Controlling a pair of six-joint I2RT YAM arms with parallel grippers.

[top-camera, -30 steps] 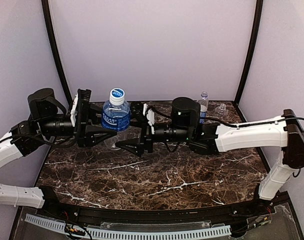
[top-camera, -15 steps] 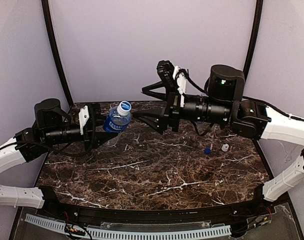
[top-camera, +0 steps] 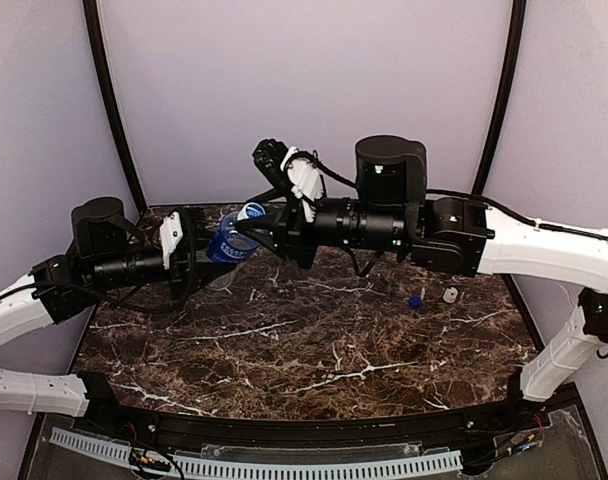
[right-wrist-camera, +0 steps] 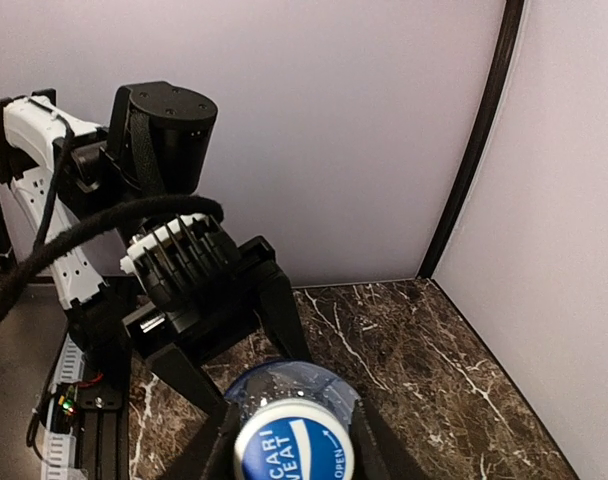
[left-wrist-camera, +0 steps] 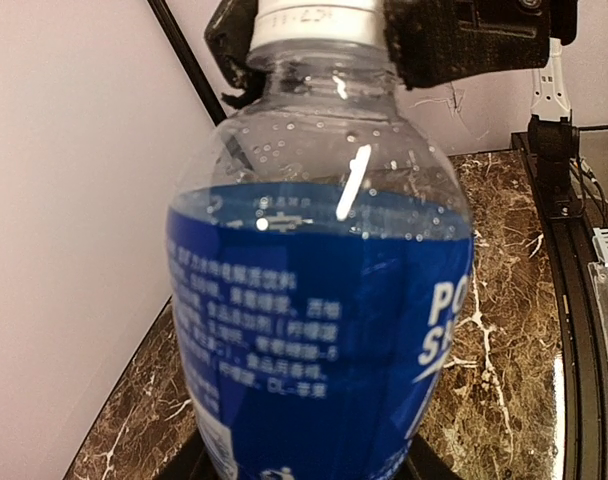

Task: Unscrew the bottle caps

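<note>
Though a glossy blue label with white print wraps most of its body, the bottle (left-wrist-camera: pixel 314 330) is clear plastic at its rounded shoulder, where fine droplets dot the wall. Cap (right-wrist-camera: pixel 294 452): small, round, white-sided, top printed blue and white, seated on the neck. Table (top-camera: pixel 284 350): dark brown marble pattern with white veins, polished. Left gripper (top-camera: pixel 222 252): black fingers closed part-way onto the bottle's body, holding it clear of the table, neck tilted up toward the right gripper. Right gripper (top-camera: pixel 256 214): jaws narrowed onto the cap, one black pad (left-wrist-camera: pixel 454 45) against each side of it; contact looks firm in the left wrist view. Bottle spans the gap between the two grippers, base end in the left, cap end in the right. Blue cap (top-camera: pixel 414 301) and pale cap (top-camera: pixel 450 295) lie loose on the table near each other, well apart from both grippers, below the right forearm.
</note>
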